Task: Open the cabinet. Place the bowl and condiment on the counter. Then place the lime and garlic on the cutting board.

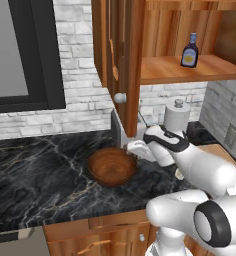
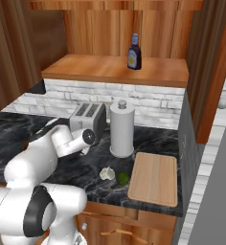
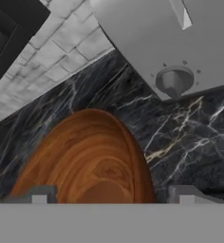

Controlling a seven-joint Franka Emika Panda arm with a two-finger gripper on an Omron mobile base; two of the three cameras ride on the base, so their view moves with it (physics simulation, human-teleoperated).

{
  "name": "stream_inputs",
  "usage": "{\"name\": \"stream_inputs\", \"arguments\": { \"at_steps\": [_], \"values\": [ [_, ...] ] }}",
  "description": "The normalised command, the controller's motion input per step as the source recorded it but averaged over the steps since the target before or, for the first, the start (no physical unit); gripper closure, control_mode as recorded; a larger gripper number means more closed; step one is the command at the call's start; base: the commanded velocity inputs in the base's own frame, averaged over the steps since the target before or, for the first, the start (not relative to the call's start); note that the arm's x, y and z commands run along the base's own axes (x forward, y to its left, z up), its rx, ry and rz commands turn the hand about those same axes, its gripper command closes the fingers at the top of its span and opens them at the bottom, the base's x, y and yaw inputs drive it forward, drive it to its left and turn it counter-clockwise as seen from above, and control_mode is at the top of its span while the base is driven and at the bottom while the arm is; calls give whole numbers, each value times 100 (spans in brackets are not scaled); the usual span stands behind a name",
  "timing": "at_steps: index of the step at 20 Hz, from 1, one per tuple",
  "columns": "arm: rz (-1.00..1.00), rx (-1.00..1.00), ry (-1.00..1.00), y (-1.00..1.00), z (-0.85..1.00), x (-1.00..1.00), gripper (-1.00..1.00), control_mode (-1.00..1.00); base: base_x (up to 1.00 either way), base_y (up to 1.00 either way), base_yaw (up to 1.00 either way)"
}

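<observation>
Hand view, bowl (image 3: 92,161) on counter (image 3: 180,137), toaster close by

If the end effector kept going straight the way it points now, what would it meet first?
Most likely the bowl: the end effector stands open with the bowl's rim between its fingers, just ahead. Depth is hard to judge.

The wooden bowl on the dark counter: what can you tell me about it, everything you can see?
The bowl is wide, round and shallow, of reddish-brown wood with visible grain rings inside. It sits upright and looks empty on the black marble counter, below the open cabinet door and close to the grey toaster. The gripper hangs just over its near rim, its fingertips spread wide on either side. Whether they touch the rim cannot be told.
</observation>
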Motion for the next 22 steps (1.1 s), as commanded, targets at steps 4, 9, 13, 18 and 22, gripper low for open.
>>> {"name": "stream_inputs", "arguments": {
  "at_steps": [4,9,13,18,22],
  "values": [
    [0,-2,2,-33,63,-3,-100,-100,0,0,0],
    [-6,-9,13,-38,61,-4,-100,-100,0,0,0],
    [-10,-13,11,-47,43,-24,-100,-100,0,0,0],
    [-7,-15,0,-47,17,-52,-100,-100,0,0,0],
    [-4,-12,-16,-35,21,-48,-100,-100,0,0,0]
  ]
}}
